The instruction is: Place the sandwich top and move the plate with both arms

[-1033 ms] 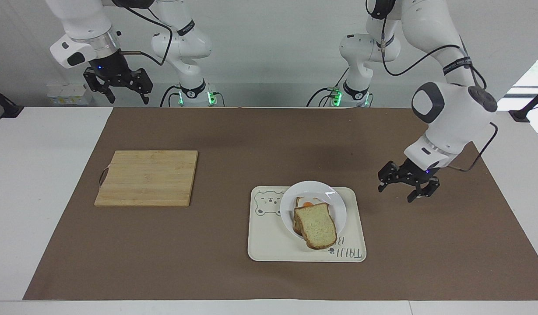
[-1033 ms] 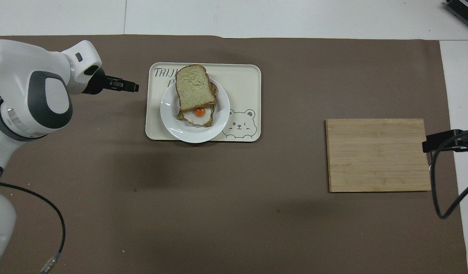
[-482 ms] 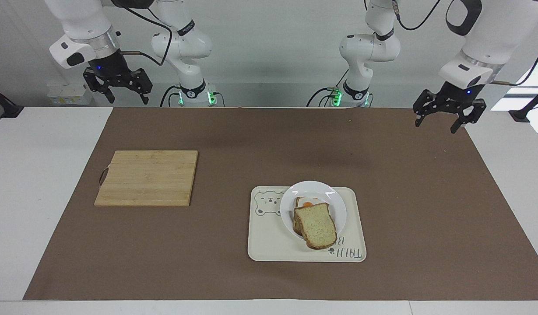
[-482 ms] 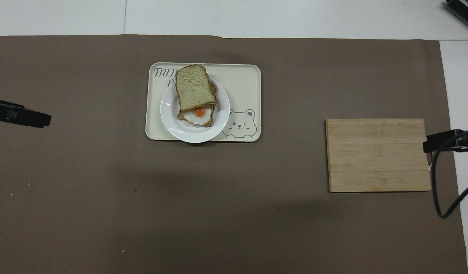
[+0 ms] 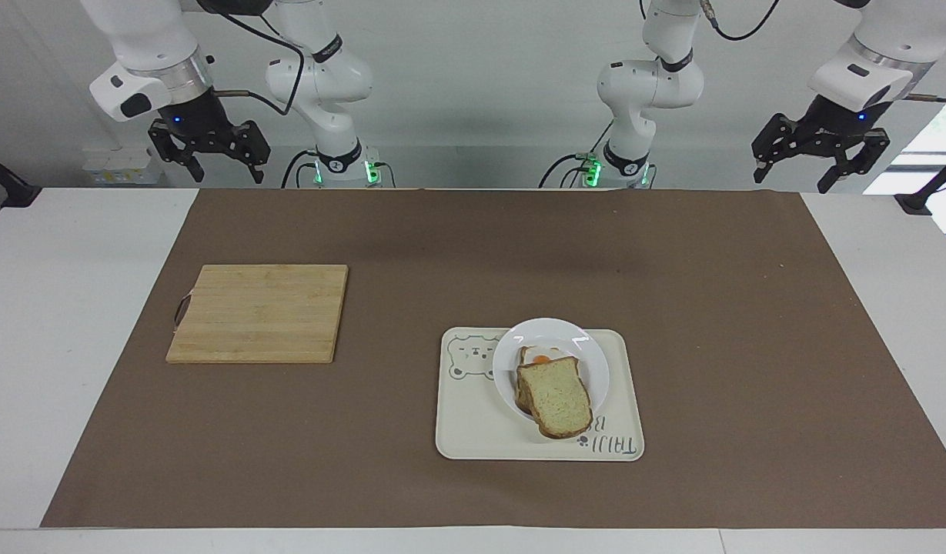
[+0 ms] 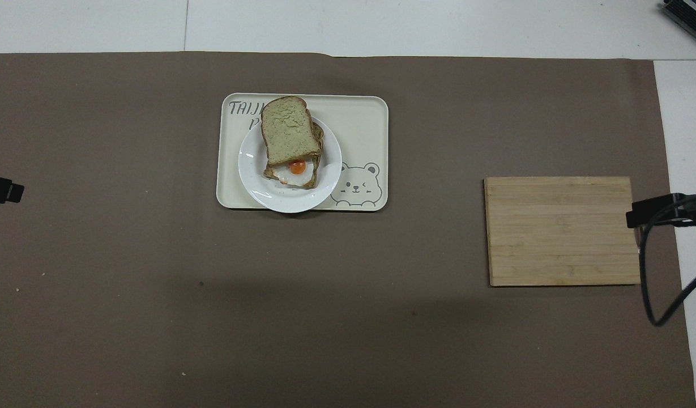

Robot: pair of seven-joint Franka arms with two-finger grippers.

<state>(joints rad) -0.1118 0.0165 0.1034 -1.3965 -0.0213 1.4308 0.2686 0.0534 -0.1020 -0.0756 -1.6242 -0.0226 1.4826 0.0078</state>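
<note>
Raised clear, left claw [image 5: 820, 163] gapes empty — sandwich top [image 5: 556, 397] lies on plate [image 5: 549, 332] — right claw [image 5: 208, 156] waits, gaping.

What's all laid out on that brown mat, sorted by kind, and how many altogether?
Bread slices: 2, the sandwich top lying on the egg slice
Fried eggs: 1
Plates: 1, the plate
Trays: 1, tray
Cutting boards: 1, board
Total: 6
</note>
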